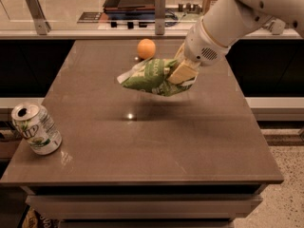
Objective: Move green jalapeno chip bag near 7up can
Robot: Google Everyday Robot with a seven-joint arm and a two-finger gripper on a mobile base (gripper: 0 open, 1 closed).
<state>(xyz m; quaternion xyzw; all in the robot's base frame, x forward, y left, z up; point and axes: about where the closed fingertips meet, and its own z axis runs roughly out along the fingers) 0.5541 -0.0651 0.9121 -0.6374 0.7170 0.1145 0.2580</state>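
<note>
The green jalapeno chip bag [152, 77] is a crinkled light-green foil bag, held in the air above the middle of the table. My gripper [178, 74] is shut on the bag's right end, with a tan finger [182, 71] across it. The white arm comes in from the upper right. The 7up can [36, 128] is silver and white with green lettering. It stands upright at the table's front left edge, well left of and nearer than the bag.
An orange ball-shaped fruit [146, 48] sits on the brown table [156, 146] behind the bag. A counter with a glass rail and metal posts [159, 6] runs along the far side. Speckled floor [285, 184] shows at the right.
</note>
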